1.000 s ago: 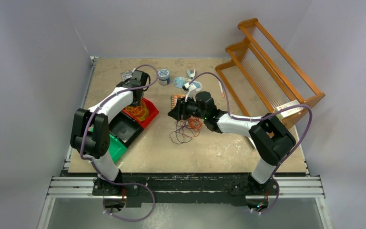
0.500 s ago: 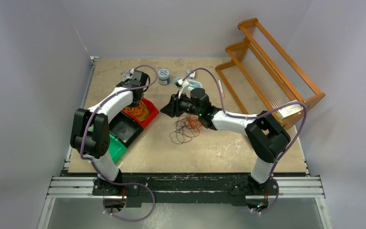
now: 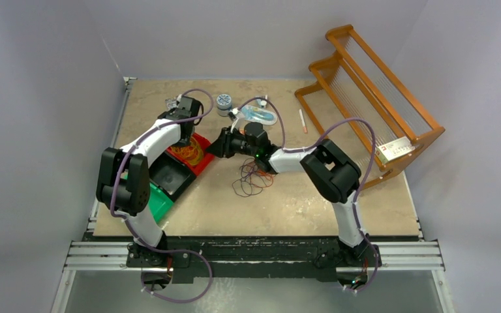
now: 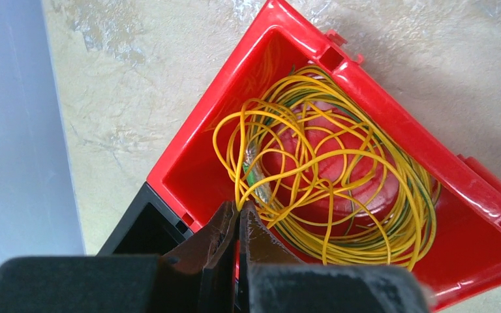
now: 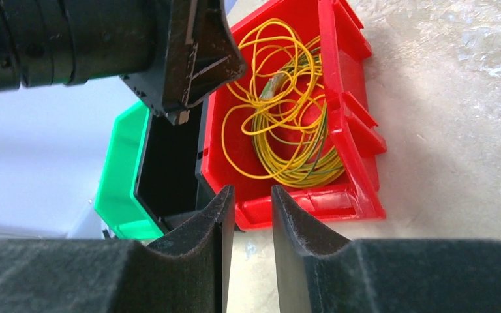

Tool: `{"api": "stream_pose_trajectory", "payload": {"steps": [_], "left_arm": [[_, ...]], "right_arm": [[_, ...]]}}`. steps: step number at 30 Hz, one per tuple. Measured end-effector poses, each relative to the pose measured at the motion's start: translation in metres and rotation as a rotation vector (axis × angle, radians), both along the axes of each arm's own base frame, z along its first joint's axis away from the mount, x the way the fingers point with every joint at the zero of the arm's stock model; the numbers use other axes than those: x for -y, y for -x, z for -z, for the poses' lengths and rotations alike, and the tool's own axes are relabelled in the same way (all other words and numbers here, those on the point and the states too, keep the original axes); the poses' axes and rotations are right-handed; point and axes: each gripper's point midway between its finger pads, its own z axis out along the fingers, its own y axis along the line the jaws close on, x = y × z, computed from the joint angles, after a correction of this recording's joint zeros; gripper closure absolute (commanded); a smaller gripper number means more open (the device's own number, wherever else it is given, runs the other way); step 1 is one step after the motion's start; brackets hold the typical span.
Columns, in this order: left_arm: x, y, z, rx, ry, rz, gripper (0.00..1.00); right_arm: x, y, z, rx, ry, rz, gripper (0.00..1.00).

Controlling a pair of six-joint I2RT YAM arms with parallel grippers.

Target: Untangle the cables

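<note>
Left gripper (image 4: 238, 212), jaws together, hovered over yellow cable (image 4: 329, 189) in the red bin (image 4: 391, 120); the partly open right gripper (image 5: 251, 195) needed clearance.

Top external camera: fixed high at the near side of the table (image 3: 287, 208), facing down and forward. It is distant, with the whole tabletop in mid-frame.

Left wrist camera: close, looking steeply down past the left gripper (image 4: 238, 210) at bottom centre into the red bin (image 4: 391, 124).

Right wrist camera: low and close, facing along the table past the right gripper (image 5: 253, 192) at bottom centre.

Overlap: all three views share the red bin. The right wrist view also takes in the left gripper, upper left of the frame.
</note>
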Motion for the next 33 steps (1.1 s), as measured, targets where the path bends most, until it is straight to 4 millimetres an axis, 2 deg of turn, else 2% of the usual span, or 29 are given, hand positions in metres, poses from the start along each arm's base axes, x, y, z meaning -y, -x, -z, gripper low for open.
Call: {"api": "stream_pose_trajectory", "payload": {"steps": [12,18,24,33], "left_arm": [[-0.005,0.000,0.003,-0.002,0.009,-0.013,1.00],[-0.003,0.000,0.004,-0.001,0.018,-0.009,1.00],[-0.003,0.001,0.005,-0.003,0.018,-0.009,1.00],[-0.006,0.002,0.006,-0.009,0.012,-0.015,1.00]], "right_arm": [[-0.026,-0.025,-0.006,-0.080,-0.106,0.050,0.67],[-0.039,-0.033,-0.008,-0.079,-0.123,0.048,0.73],[-0.049,-0.036,0.000,-0.089,-0.115,0.043,0.80],[-0.060,-0.033,0.029,-0.122,-0.069,0.042,0.81]]}}
